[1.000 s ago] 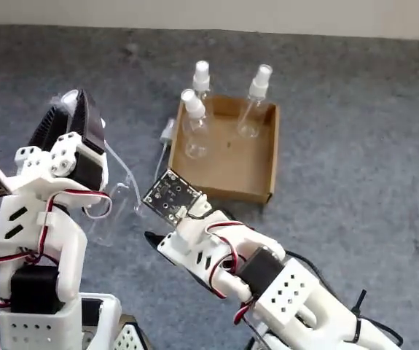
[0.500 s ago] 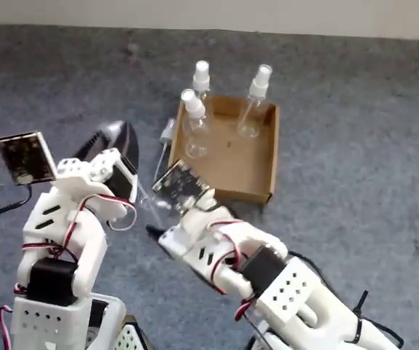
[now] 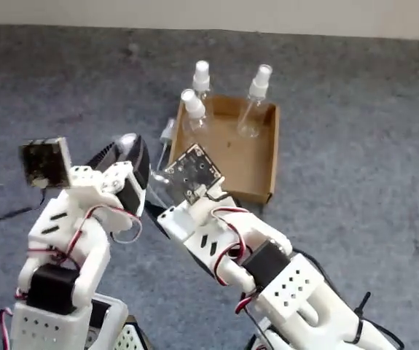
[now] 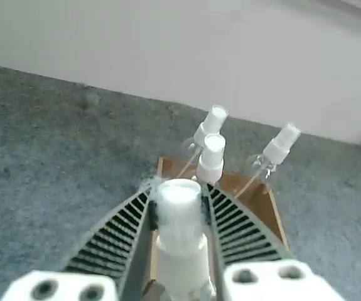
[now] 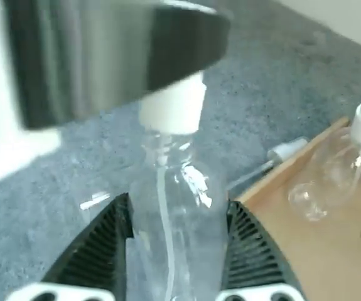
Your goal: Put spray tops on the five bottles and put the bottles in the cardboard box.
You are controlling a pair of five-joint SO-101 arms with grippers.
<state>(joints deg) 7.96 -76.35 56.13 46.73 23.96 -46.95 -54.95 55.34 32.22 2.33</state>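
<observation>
Just beside the cardboard box (image 3: 257, 192), my right hand (image 5: 177, 210) is clenched around a clear bottle (image 5: 175, 179). My left hand (image 4: 178, 191), arm leaning toward the box, grips a spray top (image 4: 180, 241) sitting on the bottle's neck.

Grey carpet (image 3: 355, 146), pale wall (image 3: 267, 14)

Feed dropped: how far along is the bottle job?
Done: three clear plastic bottles with white spray tops stand at the far end of the brown cardboard box. In hand: right gripper holds a fourth clear bottle; left gripper holds a white spray top on its neck. Left: box it; a loose spray top lies on the grey carpet.
</observation>
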